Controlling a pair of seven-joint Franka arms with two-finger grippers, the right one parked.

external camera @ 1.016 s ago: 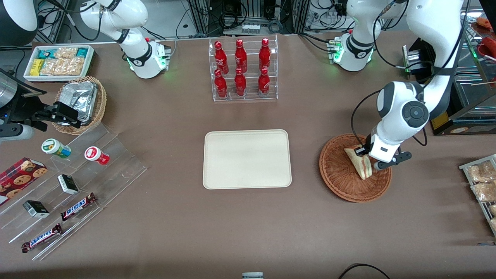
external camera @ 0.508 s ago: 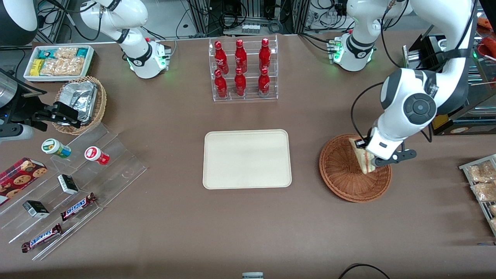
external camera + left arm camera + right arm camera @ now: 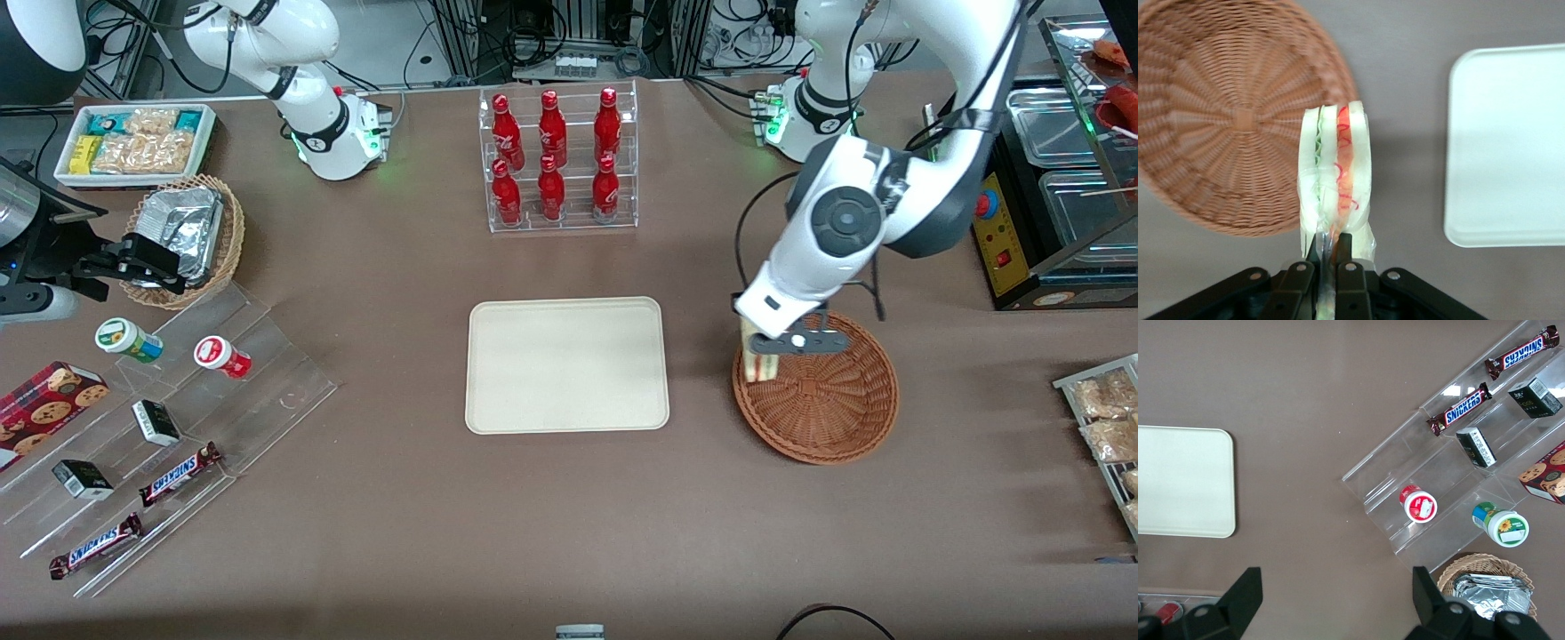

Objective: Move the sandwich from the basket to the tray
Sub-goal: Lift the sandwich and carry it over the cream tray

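My left gripper point(image 3: 763, 348) point(image 3: 1329, 241) is shut on the sandwich point(image 3: 758, 364) point(image 3: 1335, 175), a wedge of pale bread in clear wrap with green and red filling at its edge. It hangs lifted above the rim of the round reddish-brown basket point(image 3: 831, 409) point(image 3: 1218, 120), over the edge that faces the tray. The basket holds nothing. The cream-beige tray point(image 3: 566, 364) point(image 3: 1511, 147) point(image 3: 1181, 480) lies flat at the table's middle, a short gap away from the basket, with nothing on it.
A clear rack of red bottles point(image 3: 558, 160) stands farther from the front camera than the tray. A tan basket of foil packs point(image 3: 184, 233), a white bin of snacks point(image 3: 133, 142) and clear steps with candy bars point(image 3: 173, 418) lie toward the parked arm's end. Wrapped snacks point(image 3: 1102, 418) sit at the working arm's end.
The gripper has lifted the sandwich out of the basket's bottom and carried it across the basket toward the tray. The basket is left bare.
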